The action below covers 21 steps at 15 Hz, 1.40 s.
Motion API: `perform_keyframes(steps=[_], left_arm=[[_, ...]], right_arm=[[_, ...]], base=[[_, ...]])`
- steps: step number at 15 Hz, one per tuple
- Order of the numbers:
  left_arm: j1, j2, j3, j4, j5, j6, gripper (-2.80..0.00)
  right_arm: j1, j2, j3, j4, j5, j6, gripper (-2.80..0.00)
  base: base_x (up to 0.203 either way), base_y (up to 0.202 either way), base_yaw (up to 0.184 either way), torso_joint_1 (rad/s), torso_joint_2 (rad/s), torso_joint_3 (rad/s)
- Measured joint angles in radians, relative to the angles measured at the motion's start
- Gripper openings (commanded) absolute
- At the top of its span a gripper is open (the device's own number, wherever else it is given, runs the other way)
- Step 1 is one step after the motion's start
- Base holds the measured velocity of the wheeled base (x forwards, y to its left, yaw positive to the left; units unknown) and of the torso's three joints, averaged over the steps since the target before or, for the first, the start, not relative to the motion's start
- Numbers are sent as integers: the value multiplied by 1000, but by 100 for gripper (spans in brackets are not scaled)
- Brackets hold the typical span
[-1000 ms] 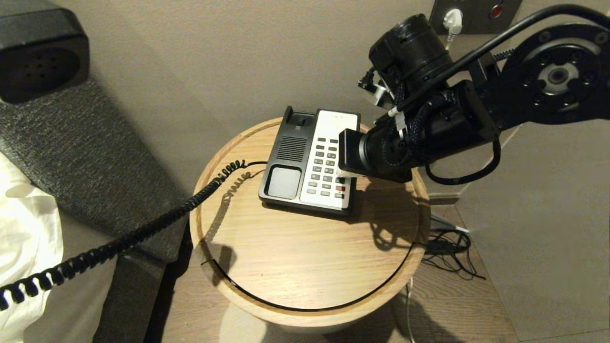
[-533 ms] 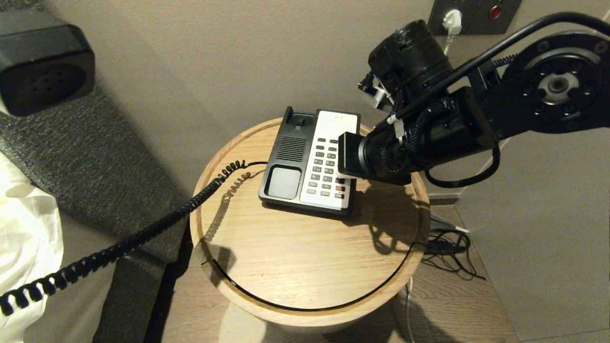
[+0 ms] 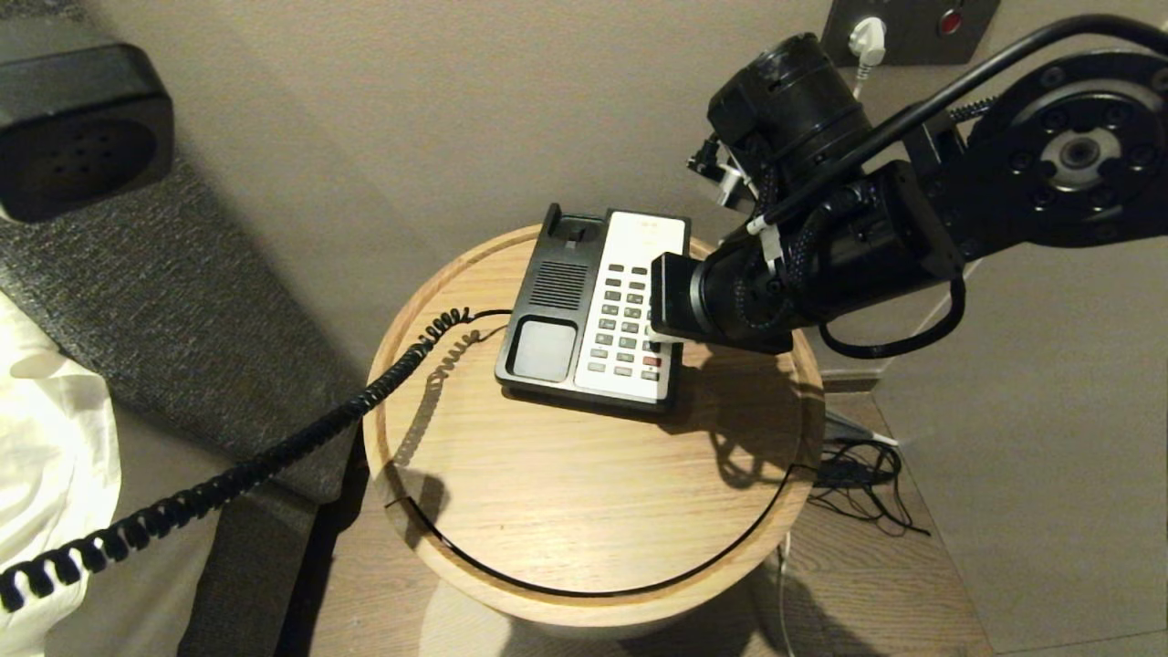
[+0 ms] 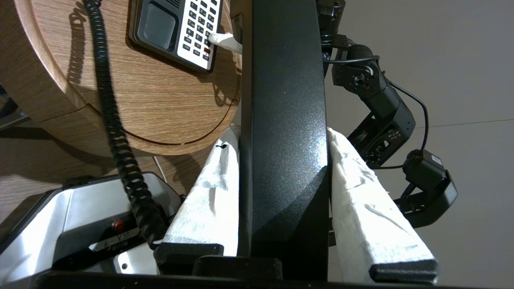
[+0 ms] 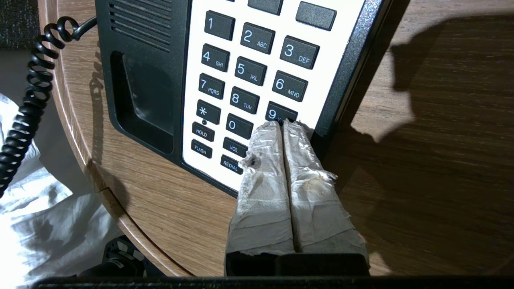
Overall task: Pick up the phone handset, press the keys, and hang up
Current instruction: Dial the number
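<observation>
A round wooden table [image 3: 584,511] stands against a beige wall, with a dark padded panel and white bedding to its left. The table is the resting place for the phone base [image 3: 593,310], which sits on the far half, its keypad side to the right.

The right arm reaches in from the right, low over the base. Its gripper [image 5: 284,124] has both tape-wrapped fingers pressed together with nothing between them, so they act as one blunt fingertip. The joined tips rest on the nine key, at the right edge of the keys [image 5: 249,76]. Closing the fingers this way gives a narrow point that can land on one button without catching its neighbours.

The handset [image 4: 283,120] is off the base and held up and away on the near left. The left gripper [image 4: 283,132] clamps it across its middle, a white padded finger on each side, jaws partly spread to the width of the black body. In the head view one perforated end [image 3: 82,137] looms at top left. Lifting it aside leaves the cradle bare and the keypad free for the other arm.

The coiled cord [image 3: 274,456] runs from the base's left side, across the table rim and off towards the near left, stretched but not taut.

Pressing seems to be under way; hanging up is not yet done.
</observation>
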Motion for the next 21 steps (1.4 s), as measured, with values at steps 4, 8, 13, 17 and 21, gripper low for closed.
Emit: perform_keyframes(steps=[4, 8, 13, 17, 21], left_arm=[[0, -3, 3, 0, 0, 0, -280], [0, -3, 5, -1, 0, 0, -280], [-1, -8, 9, -2, 0, 0, -280], [0, -10, 9, 0, 0, 1, -280], [0, -13, 12, -2, 0, 1, -280]], right_arm=[[6, -5, 0, 1, 3, 2, -280], [17, -8, 0, -2, 3, 5, -280], [17, -2, 15, -6, 3, -2, -280], [16, 1, 29, -17, 1, -15, -280], [16, 0, 43, -18, 1, -18, -280]], base=[[0, 0, 0, 0, 0, 0], [0, 0, 0, 0, 0, 0], [0, 0, 0, 0, 0, 0], [0, 0, 0, 0, 0, 0], [0, 0, 0, 0, 0, 0]])
